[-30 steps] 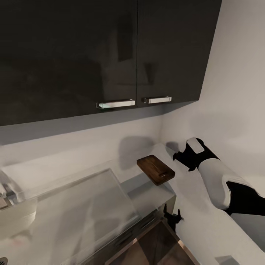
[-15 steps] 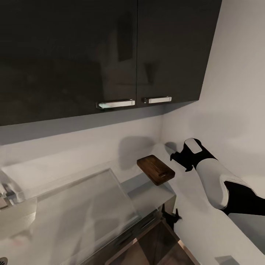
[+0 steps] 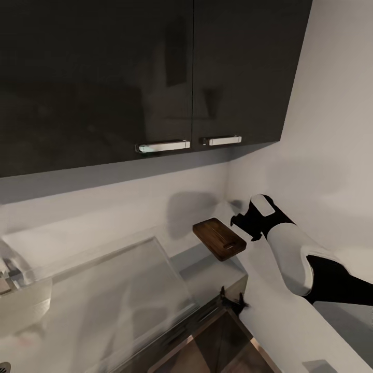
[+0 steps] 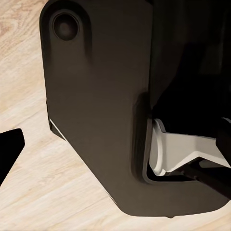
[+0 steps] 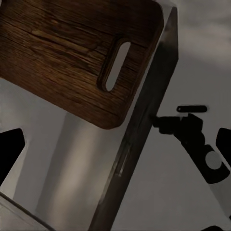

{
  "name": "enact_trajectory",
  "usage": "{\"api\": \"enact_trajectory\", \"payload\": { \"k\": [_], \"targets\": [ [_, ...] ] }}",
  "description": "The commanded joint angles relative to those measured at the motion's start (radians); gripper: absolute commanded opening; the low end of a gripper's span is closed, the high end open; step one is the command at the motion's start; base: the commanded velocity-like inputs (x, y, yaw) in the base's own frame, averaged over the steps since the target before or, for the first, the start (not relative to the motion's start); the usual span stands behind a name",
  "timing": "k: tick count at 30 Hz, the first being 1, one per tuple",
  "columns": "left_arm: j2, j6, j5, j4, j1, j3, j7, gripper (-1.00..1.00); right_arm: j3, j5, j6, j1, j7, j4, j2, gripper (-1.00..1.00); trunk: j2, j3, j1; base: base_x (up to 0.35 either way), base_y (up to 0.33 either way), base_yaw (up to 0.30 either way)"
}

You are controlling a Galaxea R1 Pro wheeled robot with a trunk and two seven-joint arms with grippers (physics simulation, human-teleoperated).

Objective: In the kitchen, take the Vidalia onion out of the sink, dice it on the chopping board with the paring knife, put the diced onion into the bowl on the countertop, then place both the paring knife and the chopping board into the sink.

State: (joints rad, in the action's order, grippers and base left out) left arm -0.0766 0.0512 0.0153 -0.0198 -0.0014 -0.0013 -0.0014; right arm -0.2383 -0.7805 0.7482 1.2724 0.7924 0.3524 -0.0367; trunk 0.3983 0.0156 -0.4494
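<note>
The right gripper (image 3: 242, 226) has crept closer to the chopping board (image 3: 219, 238), fingers apart, likely about to grab it.

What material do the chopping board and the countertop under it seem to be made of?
The chopping board looks like dark-brown wood with a matte finish: grain lines run along it, and a slot handle is cut through. The countertop looks like a glossy grey surface, perhaps polished stone or laminate; it shows soft reflections.
</note>
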Motion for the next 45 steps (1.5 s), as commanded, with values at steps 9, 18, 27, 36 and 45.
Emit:
{"api": "enact_trajectory", "payload": {
  "k": [9, 18, 27, 36, 45],
  "targets": [
    [-0.014, 0.002, 0.003, 0.000, 0.000, 0.002, 0.004, 1.00, -0.010, -0.010, -0.001, 0.001, 0.010, 0.002, -0.004, 1.00, 0.002, 0.002, -0.001, 0.000, 0.000, 0.000],
    [-0.016, 0.001, 0.003, 0.000, 0.000, 0.003, 0.000, 1.00, -0.086, -0.010, -0.001, 0.001, 0.011, 0.002, -0.003, 1.00, 0.002, 0.002, -0.001, 0.000, 0.000, 0.000],
    [-0.017, 0.001, 0.003, -0.001, 0.000, 0.004, 0.002, 1.00, -0.098, -0.008, -0.018, 0.001, 0.013, 0.002, -0.003, 1.00, 0.044, 0.020, -0.024, 0.000, 0.000, 0.000],
    [-0.017, 0.001, 0.003, -0.001, 0.000, 0.004, 0.003, 1.00, -0.108, -0.008, -0.054, 0.001, 0.097, 0.003, -0.001, 1.00, 0.107, 0.053, -0.058, 0.000, 0.000, 0.070],
    [-0.018, 0.001, 0.003, -0.001, 0.000, 0.004, 0.003, 1.00, -0.111, -0.008, -0.114, 0.001, 0.114, 0.008, 0.006, 1.00, 0.170, 0.088, -0.093, 0.000, 0.000, 0.088]
  ]
}}
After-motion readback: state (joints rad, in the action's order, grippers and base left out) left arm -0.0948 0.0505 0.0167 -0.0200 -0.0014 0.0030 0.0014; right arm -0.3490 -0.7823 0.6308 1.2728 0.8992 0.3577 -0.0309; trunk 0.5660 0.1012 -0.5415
